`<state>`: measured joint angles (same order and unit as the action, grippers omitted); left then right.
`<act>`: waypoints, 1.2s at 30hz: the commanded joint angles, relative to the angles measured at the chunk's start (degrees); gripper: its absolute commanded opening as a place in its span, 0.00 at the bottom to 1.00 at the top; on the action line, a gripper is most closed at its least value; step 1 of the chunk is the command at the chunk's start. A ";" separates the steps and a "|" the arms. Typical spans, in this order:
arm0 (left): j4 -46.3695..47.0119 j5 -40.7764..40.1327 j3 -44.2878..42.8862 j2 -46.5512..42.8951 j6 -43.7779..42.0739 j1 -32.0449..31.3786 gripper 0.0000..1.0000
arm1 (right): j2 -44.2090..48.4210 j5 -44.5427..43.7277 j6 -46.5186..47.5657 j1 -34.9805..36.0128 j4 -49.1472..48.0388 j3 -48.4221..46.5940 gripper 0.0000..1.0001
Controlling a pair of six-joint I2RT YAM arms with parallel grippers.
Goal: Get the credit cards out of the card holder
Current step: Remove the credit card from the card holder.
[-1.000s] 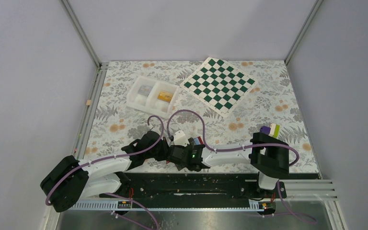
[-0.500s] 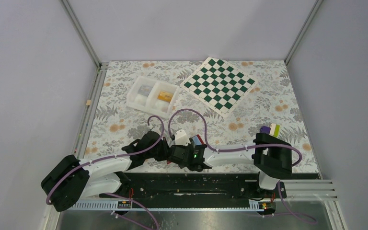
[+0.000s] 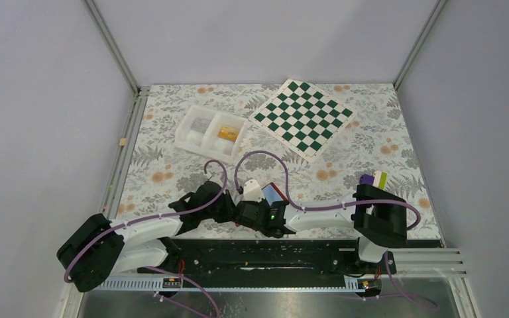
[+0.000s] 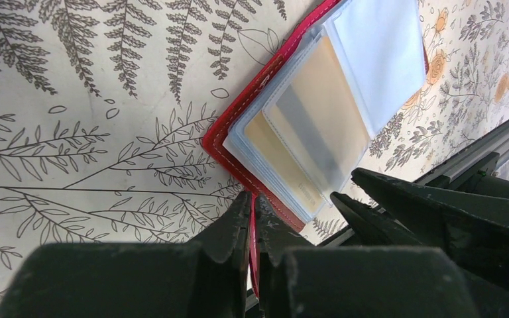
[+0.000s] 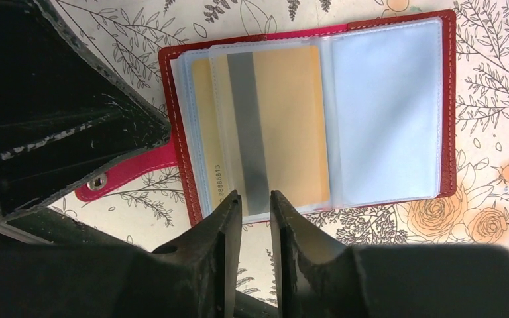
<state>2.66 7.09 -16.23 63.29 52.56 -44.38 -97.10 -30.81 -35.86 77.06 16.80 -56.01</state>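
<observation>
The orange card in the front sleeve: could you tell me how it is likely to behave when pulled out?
The credit card looks thin and flat, so probably stiff and light. It lies in a glossy clear sleeve, so it may slip out or drag the floppy sleeve. The card holder seems light and might lift with it.

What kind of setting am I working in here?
Likely a lab test cell: plain grey walls, a floral-patterned tabletop, and staged props like a green-and-white chessboard mat and white two-compartment plastic tray.
</observation>
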 commanded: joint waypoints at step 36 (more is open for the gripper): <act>-1.77 2.68 2.54 -3.69 1.64 0.28 0.33 | 3.13 -1.45 1.98 0.47 -4.07 1.86 0.48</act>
<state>-0.67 8.03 -14.41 58.35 53.65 -44.31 -96.57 -30.83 -34.09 77.10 14.17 -54.46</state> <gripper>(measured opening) 0.321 0.482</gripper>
